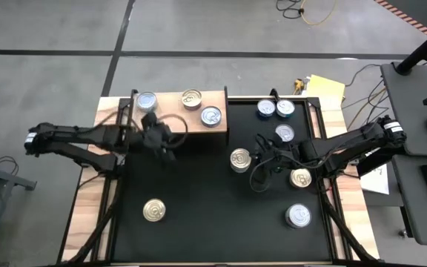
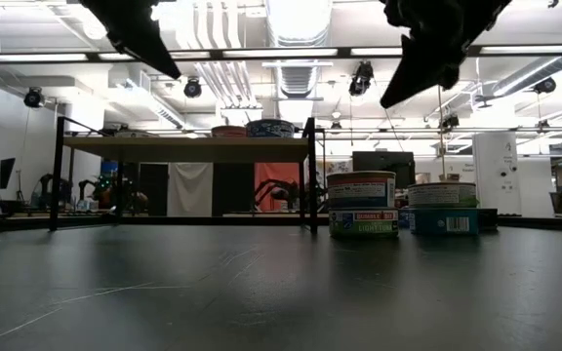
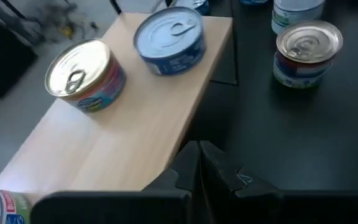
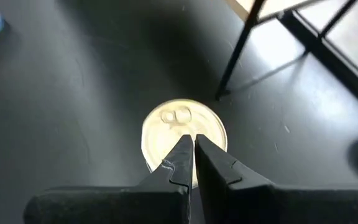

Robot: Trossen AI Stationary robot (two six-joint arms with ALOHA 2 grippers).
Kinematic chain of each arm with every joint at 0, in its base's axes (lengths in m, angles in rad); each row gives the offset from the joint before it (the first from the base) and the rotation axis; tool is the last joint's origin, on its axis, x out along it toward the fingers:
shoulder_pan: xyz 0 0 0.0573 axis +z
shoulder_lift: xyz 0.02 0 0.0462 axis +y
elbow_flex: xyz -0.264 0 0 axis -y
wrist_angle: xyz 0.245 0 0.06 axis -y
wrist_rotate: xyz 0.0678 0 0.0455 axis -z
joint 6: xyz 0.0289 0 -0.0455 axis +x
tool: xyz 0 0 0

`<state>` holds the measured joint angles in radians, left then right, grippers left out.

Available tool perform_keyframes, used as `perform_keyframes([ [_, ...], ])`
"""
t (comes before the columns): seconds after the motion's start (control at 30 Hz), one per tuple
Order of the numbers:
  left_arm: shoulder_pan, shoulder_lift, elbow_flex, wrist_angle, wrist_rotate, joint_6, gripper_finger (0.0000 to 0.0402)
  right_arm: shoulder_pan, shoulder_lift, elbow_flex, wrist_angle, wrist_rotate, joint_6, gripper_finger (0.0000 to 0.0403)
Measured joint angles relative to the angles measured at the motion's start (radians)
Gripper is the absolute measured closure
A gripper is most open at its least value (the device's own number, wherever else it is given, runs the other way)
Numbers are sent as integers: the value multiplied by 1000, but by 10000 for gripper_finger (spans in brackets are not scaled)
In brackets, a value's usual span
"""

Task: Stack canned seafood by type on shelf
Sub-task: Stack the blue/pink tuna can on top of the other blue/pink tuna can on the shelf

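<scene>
Shelf (image 1: pixel 170 119) sits at the far left corner of the black worktop (image 1: pixel 213 215), three cans on top: silver-top can (image 1: pixel 146 101) at its left end, gold-top can (image 1: pixel 191 98) in the middle, blue-label silver-top can (image 1: pixel 211 116) near the right edge. In your left wrist view the gold one (image 3: pixel 82 74) and the blue one (image 3: pixel 170 38) stand upright, close but not touching. Rest of the cans are on the worktop: two blue cans (image 1: pixel 266 109) and (image 1: pixel 285 108) side by side at the far edge, a silver-top can (image 1: pixel 285 133) just in front of them, a gold-top can (image 1: pixel 240 159) mid-worktop, another gold-top (image 1: pixel 301 178) to the right, a silver-top one (image 1: pixel 297 216) near the front right, and a lone gold-top can (image 1: pixel 153 210) front left. Your left claw (image 1: pixel 163 148) hangs just off the shelf's front edge, fingers pressed together, holding nothing. Your right claw (image 1: pixel 262 153) is beside the mid-worktop gold can; the right wrist view has its tips (image 4: pixel 190 155) shut together, directly above that gold lid (image 4: pixel 183 134), nothing gripped; contact with the lid I can't tell. Low view shows both arms up off the worktop surface.
</scene>
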<state>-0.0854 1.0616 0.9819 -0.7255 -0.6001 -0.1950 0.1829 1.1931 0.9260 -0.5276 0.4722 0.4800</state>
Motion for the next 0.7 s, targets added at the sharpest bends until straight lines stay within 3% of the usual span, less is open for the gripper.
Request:
perform_keyframes([
  [0.1,-112,11,-22,3,-109,-50,402,0,0,0,-46,0,63,393],
  [0.2,-201,14,-28,3,-154,-80,402,0,0,0,-105,0,123,393],
  [0.4,-301,13,-28,12,-168,-122,402,0,0,-1,-212,-1,246,393],
  [0.7,-361,52,-29,11,-168,-181,401,0,0,-1,-411,-69,480,393],
])
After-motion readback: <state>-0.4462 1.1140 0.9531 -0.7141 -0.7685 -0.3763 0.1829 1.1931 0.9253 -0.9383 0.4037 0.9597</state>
